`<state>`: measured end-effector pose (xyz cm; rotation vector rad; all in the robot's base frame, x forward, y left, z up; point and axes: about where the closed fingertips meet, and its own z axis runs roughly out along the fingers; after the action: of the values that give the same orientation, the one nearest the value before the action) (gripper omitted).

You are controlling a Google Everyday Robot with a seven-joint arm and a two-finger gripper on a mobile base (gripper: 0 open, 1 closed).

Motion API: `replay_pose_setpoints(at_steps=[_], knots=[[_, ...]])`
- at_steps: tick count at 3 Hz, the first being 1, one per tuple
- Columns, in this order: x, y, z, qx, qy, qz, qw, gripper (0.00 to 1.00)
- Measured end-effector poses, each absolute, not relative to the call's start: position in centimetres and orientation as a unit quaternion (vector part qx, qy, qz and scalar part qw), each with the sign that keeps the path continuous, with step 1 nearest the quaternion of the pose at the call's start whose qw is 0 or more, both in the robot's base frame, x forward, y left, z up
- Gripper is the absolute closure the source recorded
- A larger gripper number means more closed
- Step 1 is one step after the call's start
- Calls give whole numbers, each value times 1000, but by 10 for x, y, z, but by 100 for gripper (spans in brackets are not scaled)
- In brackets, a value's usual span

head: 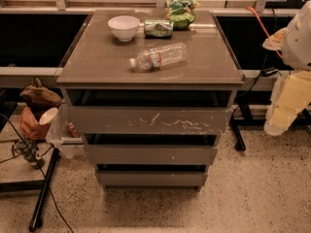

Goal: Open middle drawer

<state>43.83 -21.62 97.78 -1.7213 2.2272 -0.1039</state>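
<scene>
- Middle drawer [150, 154]: found at the centre of the cabinet's stack, its plain low front set back under the one above; judged shut.
- No handle is seen; the dark gap along its top edge is judged the only place to hook and pull.
- Scratched top drawer [150, 120] lies above, narrowest bottom drawer [151, 178] below.
- Cabinet top [97, 62] is loaded with a lying water bottle [158, 56], bowl [123, 27] and can [158, 28]; a jerky pull could roll the bottle.
- Gripper [284, 106]: held at the right edge, off the cabinet's side, well apart from the drawer; fully open.
</scene>
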Motion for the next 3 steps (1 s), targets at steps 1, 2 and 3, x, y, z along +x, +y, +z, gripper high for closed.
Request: replay_pose_setpoints(at_steps=[1,2,3], knots=[[440,-214,976,-604,778,-34,168,0],[449,-204,942,-606,774,-4,184,0],[467,-184,893,-608,767,30,202,0]])
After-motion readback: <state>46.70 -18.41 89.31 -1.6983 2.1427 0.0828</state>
